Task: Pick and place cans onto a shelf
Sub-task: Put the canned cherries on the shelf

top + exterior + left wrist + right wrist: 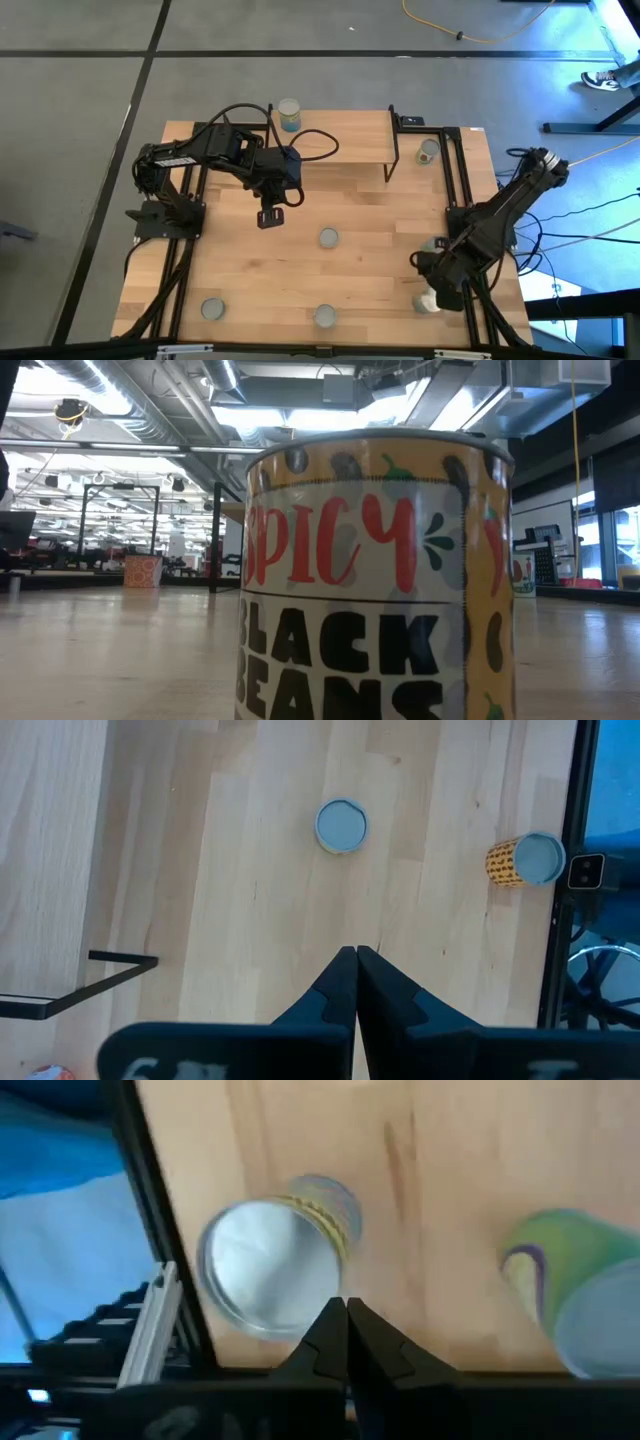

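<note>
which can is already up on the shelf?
The blue-green can at the shelf's far left corner. The other cans visible from above sit on the table, including the one just right of the shelf.

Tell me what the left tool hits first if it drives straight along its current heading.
Probably the can standing mid-table: it sits almost dead ahead of the shut left tool, with only bare tabletop between. Depth is uncertain.

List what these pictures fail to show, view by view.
- Low view: the Spicy Black Beans can fills the middle of the frame, hiding part of the table and shelf.
- Right wrist view: the nearest can is blurred, label unreadable.
- High view: the right claw covers the can beneath; labels too small.
</note>
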Robot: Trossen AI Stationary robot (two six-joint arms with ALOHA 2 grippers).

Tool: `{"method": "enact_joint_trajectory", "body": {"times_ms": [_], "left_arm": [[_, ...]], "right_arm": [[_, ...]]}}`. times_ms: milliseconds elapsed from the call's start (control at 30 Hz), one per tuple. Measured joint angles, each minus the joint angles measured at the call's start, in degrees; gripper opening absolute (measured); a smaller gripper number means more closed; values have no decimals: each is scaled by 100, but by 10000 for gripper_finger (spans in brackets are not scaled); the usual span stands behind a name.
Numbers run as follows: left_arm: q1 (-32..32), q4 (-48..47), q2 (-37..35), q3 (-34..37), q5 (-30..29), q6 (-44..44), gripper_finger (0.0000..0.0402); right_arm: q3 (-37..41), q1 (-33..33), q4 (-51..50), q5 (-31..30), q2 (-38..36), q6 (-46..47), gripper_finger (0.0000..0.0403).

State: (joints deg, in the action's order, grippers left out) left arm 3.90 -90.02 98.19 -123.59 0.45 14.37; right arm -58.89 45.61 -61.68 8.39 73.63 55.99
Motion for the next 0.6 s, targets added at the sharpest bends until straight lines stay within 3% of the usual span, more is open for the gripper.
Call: {"method": "enact_joint_trajectory", "body": {"times_ms": [233,600], "left_arm": [[-2,0,0,0,-48,-71,0],[0,0,0,0,-144,-258,0]], "right_arm": [[-793,-234,-154,-285,3,-270,1],[-548,-232,-169,-234,-12,-202,59]]}}
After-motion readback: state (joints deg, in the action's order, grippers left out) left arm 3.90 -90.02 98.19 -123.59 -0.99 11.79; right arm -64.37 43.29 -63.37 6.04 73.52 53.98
